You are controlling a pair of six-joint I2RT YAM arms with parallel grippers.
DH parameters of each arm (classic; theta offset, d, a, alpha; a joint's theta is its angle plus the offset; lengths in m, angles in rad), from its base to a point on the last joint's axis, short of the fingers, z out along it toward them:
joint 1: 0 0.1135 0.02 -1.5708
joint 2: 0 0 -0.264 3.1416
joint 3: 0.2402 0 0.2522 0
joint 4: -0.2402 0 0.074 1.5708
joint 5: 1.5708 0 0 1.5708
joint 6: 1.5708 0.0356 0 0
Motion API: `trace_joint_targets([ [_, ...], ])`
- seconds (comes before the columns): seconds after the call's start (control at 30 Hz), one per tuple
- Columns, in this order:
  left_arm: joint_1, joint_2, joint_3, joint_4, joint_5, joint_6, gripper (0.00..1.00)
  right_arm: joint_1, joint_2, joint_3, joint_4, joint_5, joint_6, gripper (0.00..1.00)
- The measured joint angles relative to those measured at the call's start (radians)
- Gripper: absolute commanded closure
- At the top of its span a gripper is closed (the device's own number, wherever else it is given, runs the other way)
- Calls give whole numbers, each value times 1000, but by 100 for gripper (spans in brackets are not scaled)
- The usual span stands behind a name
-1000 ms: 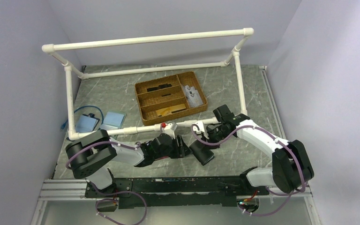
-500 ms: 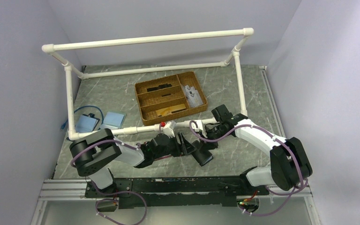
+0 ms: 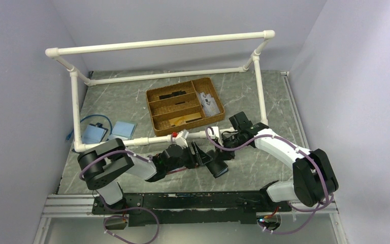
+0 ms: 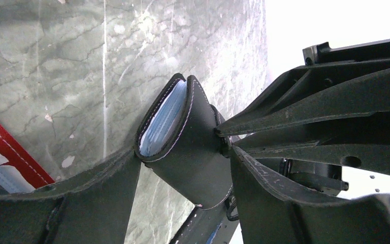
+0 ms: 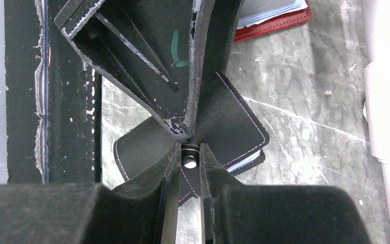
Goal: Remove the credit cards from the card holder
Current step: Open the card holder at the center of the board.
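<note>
Starting at the right gripper (image 5: 190, 155): it is clamped on the card holder (image 4: 200, 119), a small black folding wallet with pale stitching. The jaws are nearly together, pinched on a thin flap edge right by a small metal stud (image 5: 189, 162).

The left gripper (image 4: 183, 156) is seen with jaws spread wide, one finger on either side of the holder. Finger edges lie just beside the leather; a real squeeze is not shown, so it is read as released.

The holder is held tilted between the two grippers, over the near-middle of the grey-green marbled table (image 3: 269, 96), just in front of the front bar of the white plastic pipe frame (image 3: 162, 41). Contact with the table cannot be told. Its mouth is gaped open in the left wrist view, and the light blue edges of the credit cards (image 4: 160, 129) are seen stacked inside, not pulled out.

A red-edged wallet (image 5: 277, 19) is lying flat on the table just left of the holder, with pale sleeves showing inside it.

Further back, a brown woven tray (image 3: 151, 109) with several compartments is set mid-table, inside the pipe frame. Two light blue flat pads (image 3: 124, 129) are lying at the far left by a frame leg, well apart from the grippers.

A black rail (image 3: 183, 201) is fixed along the near edge, with both arm bases on it.
</note>
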Motion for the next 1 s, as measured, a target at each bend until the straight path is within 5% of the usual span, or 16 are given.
trace_joint_targets([
  [0.1,6,20,-13,58,0,-20,38,-2,0,0,5,-3,14,100],
  [0.23,19,41,-37,120,-3,-52,84,-3,0,0,8,-6,31,100],
  [0.33,36,48,-38,153,9,-73,100,-5,3,0,14,6,43,100],
  [0.67,93,50,-64,224,72,-58,100,-6,6,17,50,22,74,100],
  [1.0,117,29,5,86,144,69,100,-6,28,18,51,92,74,100],
])
